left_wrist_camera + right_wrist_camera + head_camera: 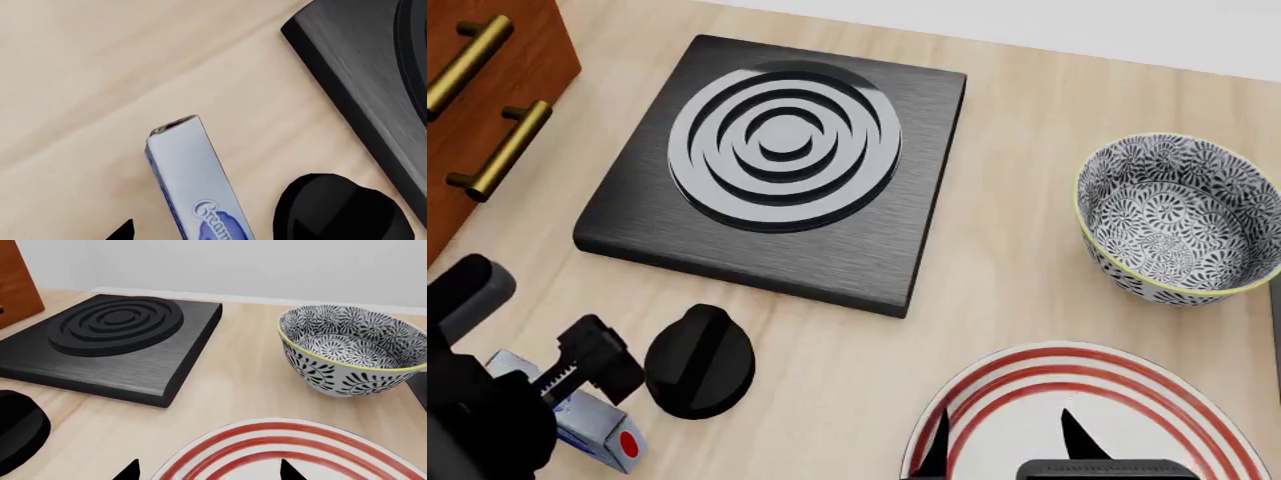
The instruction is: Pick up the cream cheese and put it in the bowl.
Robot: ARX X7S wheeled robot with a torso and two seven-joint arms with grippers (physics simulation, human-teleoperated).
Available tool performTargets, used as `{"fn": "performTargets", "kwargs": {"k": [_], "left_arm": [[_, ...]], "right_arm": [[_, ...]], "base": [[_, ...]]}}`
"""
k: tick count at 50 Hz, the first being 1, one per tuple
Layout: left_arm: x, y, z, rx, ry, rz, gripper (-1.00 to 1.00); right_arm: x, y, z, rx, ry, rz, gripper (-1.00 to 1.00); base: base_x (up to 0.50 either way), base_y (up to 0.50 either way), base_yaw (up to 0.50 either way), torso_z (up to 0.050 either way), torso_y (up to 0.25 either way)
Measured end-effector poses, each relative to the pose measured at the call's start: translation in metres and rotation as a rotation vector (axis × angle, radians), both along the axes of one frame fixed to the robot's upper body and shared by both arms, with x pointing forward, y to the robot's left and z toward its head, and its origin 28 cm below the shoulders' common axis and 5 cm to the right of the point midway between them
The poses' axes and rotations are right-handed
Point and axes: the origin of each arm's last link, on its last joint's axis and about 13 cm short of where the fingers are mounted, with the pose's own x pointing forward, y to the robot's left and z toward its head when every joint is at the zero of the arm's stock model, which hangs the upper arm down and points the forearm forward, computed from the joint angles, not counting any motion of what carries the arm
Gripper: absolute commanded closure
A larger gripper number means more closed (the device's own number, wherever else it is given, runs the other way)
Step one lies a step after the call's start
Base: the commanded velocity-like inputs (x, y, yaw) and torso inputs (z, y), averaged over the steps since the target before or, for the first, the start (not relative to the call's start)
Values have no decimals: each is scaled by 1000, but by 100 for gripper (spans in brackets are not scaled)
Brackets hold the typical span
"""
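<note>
The cream cheese (190,172) is a silver-grey box with a blue label and lies on the wooden table; its red end shows in the head view (598,435) at the lower left. My left gripper (207,232) is open with the box between its jaws; one fingertip (125,231) stands apart from the box, and the other is lost against the black knob. In the head view the left gripper (577,385) sits over the box. The patterned bowl (1181,215) stands at the right, also in the right wrist view (350,347). My right gripper (1004,440) is open and empty over the plate, as the right wrist view (208,472) shows.
A black burner slab (781,165) lies at the back centre, also in the left wrist view (360,75). A black knob (701,360) lies next to the box, also in the left wrist view (333,210). A red-ringed white plate (1121,395) lies at the front right. A wooden drawer cabinet (481,90) stands far left.
</note>
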Motion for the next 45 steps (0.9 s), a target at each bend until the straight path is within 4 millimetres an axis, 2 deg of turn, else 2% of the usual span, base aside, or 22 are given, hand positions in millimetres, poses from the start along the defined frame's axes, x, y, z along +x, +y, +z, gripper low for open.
{"fn": "performTargets", "kwargs": {"k": [1,2,29,45], "left_arm": [[0,0,0,1,1,1,-100],[0,0,-1,2,3,2,100],[-7,2,2,15,-36,31,100],[-24,6,18,94,-168,78,100]], "right_arm": [[0,0,0,-1,0,0,-100],[0,0,0,-2,0,0,-100],[-1,0,0,-2,0,0,-100],[-1,0,-1,-1,2,0,-100]], "base": [[0,0,0,0,0],[0,0,0,0,0],[0,0,1,0,0],[0,0,0,0,0]]}}
